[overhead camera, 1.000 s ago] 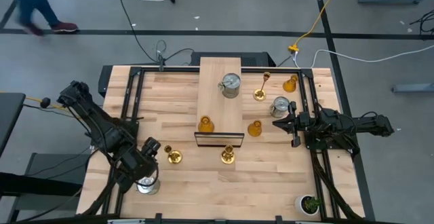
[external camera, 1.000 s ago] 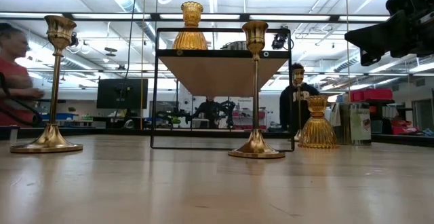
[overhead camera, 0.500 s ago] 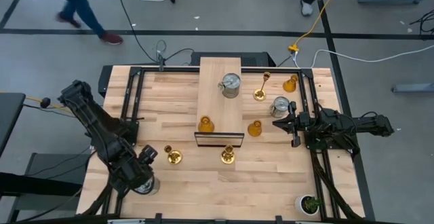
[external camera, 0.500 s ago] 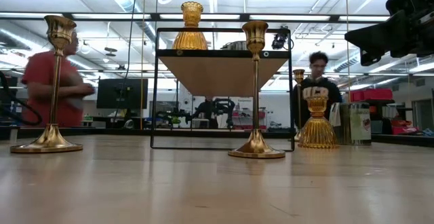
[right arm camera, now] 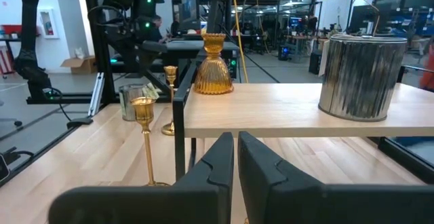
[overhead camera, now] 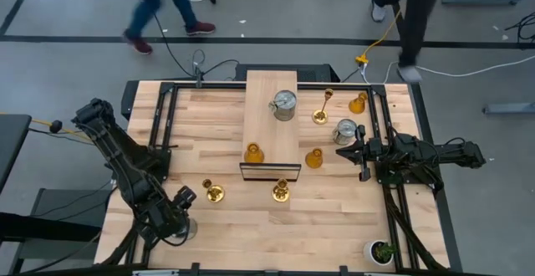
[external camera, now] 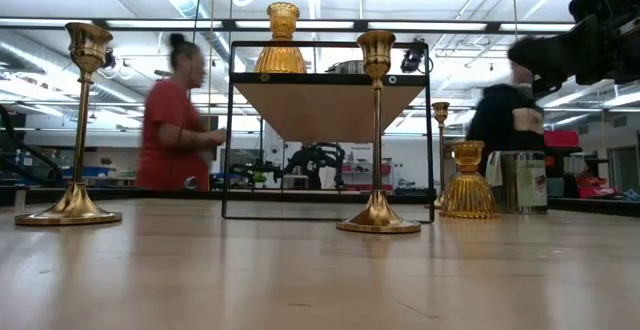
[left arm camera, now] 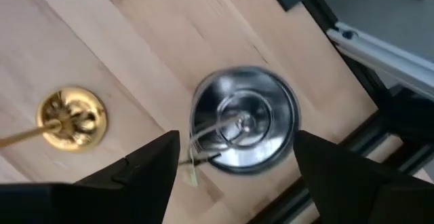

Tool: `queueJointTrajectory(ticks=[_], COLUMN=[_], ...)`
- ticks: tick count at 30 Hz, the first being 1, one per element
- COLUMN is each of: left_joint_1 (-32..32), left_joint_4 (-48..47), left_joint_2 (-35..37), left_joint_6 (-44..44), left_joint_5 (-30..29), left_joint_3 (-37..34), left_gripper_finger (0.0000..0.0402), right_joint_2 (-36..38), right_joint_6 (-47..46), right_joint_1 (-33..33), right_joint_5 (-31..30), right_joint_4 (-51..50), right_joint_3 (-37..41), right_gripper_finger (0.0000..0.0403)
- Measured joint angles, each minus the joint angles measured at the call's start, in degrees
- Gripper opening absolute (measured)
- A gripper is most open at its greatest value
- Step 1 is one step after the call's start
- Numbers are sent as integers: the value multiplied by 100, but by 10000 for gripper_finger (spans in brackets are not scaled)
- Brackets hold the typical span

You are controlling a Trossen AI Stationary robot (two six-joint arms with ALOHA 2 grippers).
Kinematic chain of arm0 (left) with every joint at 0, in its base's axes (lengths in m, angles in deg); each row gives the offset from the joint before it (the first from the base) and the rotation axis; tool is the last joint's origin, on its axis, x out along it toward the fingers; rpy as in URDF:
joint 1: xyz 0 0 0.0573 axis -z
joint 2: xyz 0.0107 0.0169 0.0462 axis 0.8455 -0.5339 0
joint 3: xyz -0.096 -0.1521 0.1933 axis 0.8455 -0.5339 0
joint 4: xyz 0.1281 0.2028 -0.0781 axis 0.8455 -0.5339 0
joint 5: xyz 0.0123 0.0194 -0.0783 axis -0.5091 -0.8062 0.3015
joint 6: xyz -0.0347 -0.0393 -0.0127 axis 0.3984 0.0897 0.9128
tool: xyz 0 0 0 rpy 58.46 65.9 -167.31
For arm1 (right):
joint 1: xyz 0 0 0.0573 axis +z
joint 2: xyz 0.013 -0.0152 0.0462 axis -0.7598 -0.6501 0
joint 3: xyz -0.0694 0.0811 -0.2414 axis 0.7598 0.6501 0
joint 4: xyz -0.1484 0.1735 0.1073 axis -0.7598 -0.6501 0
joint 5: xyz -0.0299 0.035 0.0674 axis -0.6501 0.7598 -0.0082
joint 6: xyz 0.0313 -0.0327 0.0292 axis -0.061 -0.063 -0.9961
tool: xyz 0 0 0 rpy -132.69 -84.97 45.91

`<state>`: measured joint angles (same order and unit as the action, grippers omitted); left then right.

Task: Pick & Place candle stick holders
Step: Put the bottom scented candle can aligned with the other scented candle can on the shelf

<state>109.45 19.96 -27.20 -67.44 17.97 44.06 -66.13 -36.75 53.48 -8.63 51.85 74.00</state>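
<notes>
My left gripper (overhead camera: 177, 209) is open above a silver can (left arm camera: 244, 125) that stands upright on the table near the near-left corner (overhead camera: 185, 228). In the left wrist view, its fingers stand on either side of the can's top (left arm camera: 236, 142), apart from it. A gold candlestick (overhead camera: 213, 192) stands just beside it (left arm camera: 71, 119). My right gripper (overhead camera: 355, 152) is shut and empty at the table's right side (right arm camera: 235, 163). A silver can (overhead camera: 284, 104) and an amber holder (overhead camera: 253, 153) stand on the raised wooden board (overhead camera: 269, 88).
On the table stand two more gold candlesticks (overhead camera: 280, 192) (overhead camera: 322, 109), two amber holders (overhead camera: 313, 158) (overhead camera: 358, 103) and a silver can (overhead camera: 345, 130) next to my right gripper. A small potted plant (overhead camera: 383, 251) is at the near right corner. People walk beyond the far edge.
My left gripper has moved toward the table's near edge, away from the gold candlestick, and now stands over the silver can at the near left. My right arm has kept still. People have walked past behind the table.
</notes>
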Motion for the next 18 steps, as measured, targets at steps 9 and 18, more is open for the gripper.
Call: queueJointTrajectory(ticks=[9, 18], left_joint_1=[2, 61], left_joint_4=[183, 188], left_joint_2=[0, -72], left_joint_6=[238, -41], left_joint_5=[-9, -56], left_joint_3=[-1, -5], left_gripper_finger=[390, 397], right_joint_2=[0, 0], right_joint_6=[0, 0], right_joint_1=[-2, 1], right_joint_5=[0, 2], right_joint_4=[0, 0], right_joint_3=[2, -1], right_gripper_finger=[27, 27])
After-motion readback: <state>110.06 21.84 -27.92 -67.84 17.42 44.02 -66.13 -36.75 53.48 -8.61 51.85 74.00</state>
